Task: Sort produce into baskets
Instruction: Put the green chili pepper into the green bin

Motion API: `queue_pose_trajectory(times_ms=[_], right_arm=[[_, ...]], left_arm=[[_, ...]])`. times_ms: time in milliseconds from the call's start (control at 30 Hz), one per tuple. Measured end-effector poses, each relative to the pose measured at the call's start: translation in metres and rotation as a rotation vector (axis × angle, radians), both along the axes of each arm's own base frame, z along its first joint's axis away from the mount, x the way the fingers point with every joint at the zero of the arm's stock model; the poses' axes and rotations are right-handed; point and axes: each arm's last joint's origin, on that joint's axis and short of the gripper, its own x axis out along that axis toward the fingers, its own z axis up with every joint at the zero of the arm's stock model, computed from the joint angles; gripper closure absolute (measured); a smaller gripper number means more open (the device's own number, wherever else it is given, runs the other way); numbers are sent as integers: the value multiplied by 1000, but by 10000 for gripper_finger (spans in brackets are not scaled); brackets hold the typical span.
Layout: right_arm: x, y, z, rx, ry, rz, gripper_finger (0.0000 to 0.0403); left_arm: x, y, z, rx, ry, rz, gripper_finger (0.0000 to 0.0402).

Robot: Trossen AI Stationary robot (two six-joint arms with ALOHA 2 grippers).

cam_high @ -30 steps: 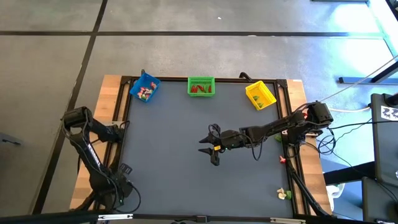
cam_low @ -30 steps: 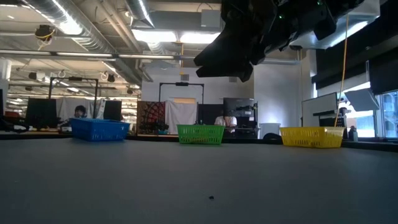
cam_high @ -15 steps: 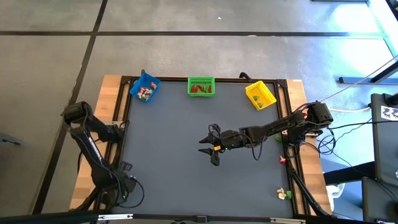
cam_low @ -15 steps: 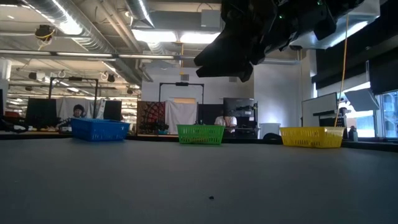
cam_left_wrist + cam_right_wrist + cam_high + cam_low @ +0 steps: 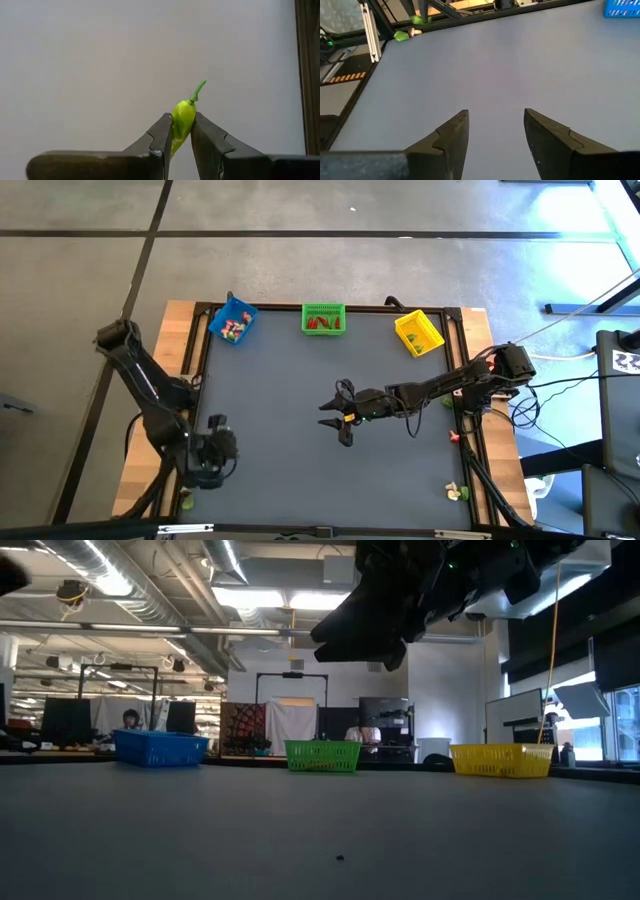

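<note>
Three baskets stand along the table's far edge: blue (image 5: 232, 321), green (image 5: 323, 318) and yellow (image 5: 418, 332), each holding small produce pieces. They also show in the low view: blue (image 5: 160, 748), green (image 5: 322, 756), yellow (image 5: 500, 760). My left gripper (image 5: 213, 452) is over the table's near left part, shut on a small yellow-green pepper (image 5: 184, 112). My right gripper (image 5: 338, 420) hangs open and empty above the middle of the table; it also shows in its wrist view (image 5: 496, 117). My left gripper pinches the pepper's body (image 5: 181, 131) between its two fingertips. The fingers point down at the table. The pepper's upper part and green stem (image 5: 198, 91) stick out beyond the fingertips.
Loose produce lies outside the dark mat: green and whitish pieces at the near right corner (image 5: 457, 492), a red piece (image 5: 452, 435) and a green one (image 5: 448, 402) on the right margin, green pieces at the near left (image 5: 185, 500), also in the right wrist view (image 5: 415, 20).
My left arm has raised its elbow, and its gripper has gone from the near left margin a little toward the table's right, over the dark mat. My right arm has kept still.
</note>
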Motion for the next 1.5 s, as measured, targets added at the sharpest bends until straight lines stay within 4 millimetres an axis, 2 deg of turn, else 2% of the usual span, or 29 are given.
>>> queue_pose_trajectory(times_ms=[300, 433, 700, 1000, 1267, 1500], right_arm=[[3, 2, 8, 45, -83, 28, 118], [5, 2, 11, 44, -124, 15, 99], [9, 2, 16, 55, -210, 17, 109], [14, 4, 6, 45, -224, 21, 126], [16, 4, 8, 52, -262, 21, 128], [17, 4, 12, 62, -309, 30, 128]], left_arm=[[28, 18, 18, 2, -285, 198, 343], [46, 25, 25, 35, -415, 261, 343], [74, 44, 38, 86, -565, 342, 343], [100, 63, 47, 93, -674, 414, 343], [128, 58, 41, 122, -768, 370, 343], [143, 50, 29, 86, -806, 372, 343]])
